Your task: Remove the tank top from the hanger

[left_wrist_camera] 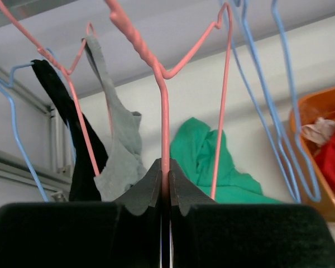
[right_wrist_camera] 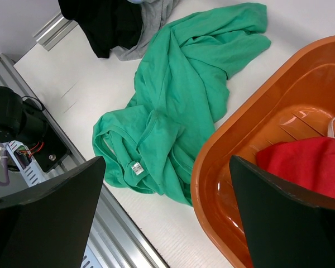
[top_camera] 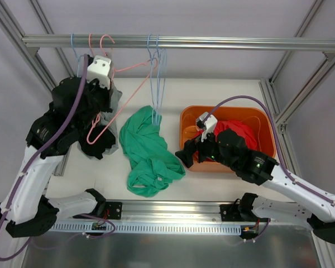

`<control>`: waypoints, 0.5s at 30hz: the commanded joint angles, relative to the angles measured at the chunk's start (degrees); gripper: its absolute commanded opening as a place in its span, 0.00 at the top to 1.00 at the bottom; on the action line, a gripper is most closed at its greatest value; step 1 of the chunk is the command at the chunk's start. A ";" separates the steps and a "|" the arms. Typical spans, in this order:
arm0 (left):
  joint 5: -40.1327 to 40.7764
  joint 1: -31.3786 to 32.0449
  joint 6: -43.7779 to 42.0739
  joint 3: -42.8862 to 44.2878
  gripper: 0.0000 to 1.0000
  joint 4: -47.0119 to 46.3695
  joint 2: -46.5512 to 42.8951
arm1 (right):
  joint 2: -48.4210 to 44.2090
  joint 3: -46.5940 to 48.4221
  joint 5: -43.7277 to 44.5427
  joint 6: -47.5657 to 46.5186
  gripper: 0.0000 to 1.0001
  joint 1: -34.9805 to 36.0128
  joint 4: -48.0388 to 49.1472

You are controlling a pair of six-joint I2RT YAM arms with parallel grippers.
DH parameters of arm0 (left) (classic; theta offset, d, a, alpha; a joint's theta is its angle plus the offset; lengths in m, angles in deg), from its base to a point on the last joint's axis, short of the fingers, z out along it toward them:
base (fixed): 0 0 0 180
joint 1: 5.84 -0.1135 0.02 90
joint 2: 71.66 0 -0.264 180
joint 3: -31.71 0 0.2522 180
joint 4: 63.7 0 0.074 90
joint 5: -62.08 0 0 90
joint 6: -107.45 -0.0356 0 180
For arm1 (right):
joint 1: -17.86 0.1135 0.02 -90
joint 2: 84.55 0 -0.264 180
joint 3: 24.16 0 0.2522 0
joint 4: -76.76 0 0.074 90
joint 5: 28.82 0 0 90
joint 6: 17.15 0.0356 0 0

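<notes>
At far left the grey tank top (left_wrist_camera: 121,148) hangs straight down beside the pink hanger (left_wrist_camera: 164,117) clamped in the left pincer (left_wrist_camera: 165,181); right pincer (right_wrist_camera: 166,192) gapes over the left rim of the orange tub (right_wrist_camera: 212,162)

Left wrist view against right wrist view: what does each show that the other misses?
Left wrist only: the left gripper shut on the pink hanger, with blue hangers beside it. Right wrist only: the right gripper open over the bin rim, and the table's near rail. Both: green garment, bin, red cloth, grey top, black garment.
</notes>
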 commanded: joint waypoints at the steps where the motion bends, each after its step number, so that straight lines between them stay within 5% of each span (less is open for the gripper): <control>1: 8.08 0.44 -4.87 4.67 1.00 -0.42 4.66 | -0.23 2.14 -1.16 -1.05 0.01 -0.29 -0.06; 15: 10.56 0.35 -7.50 16.20 1.00 -2.52 19.25 | -2.77 0.74 -1.95 -0.96 0.01 -0.29 0.03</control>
